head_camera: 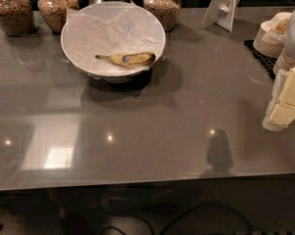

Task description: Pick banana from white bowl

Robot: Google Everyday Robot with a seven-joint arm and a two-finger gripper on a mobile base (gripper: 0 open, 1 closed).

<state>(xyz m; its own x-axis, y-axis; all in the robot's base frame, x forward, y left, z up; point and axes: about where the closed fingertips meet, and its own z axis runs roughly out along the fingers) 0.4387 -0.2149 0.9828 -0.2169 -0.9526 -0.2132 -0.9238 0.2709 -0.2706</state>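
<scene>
Counter (pixel 152 131): grey and glossy, its front edge nearest the viewer; small bright light spots and one pale square reflect in it, and a dark shadow lies right of centre near the front.
Gripper (pixel 286 102): at the right edge of the view, above the counter, white with pale yellow blocks (partly cut off by the frame); it holds nothing, and I cannot tell its grasp state. It is well apart from the bowl.
White bowl (pixel 73 43): back left of centre on the counter, wide and shallow, on a pale foot, lined with crinkled white paper.
Banana (pixel 130 58): lying on the paper inside the white bowl, near the front rim, stem pointing left, brown speckled, with a small blue sticker near the stem end.
Jars (pixel 10 11): four glass jars of brownish grain stand in a row behind the bowl.
Beige bowls (pixel 269 38): stacked at the far right, on a black mat (pixel 257 58).
White stand (pixel 225 4): upright at the back, right of the jars.
</scene>
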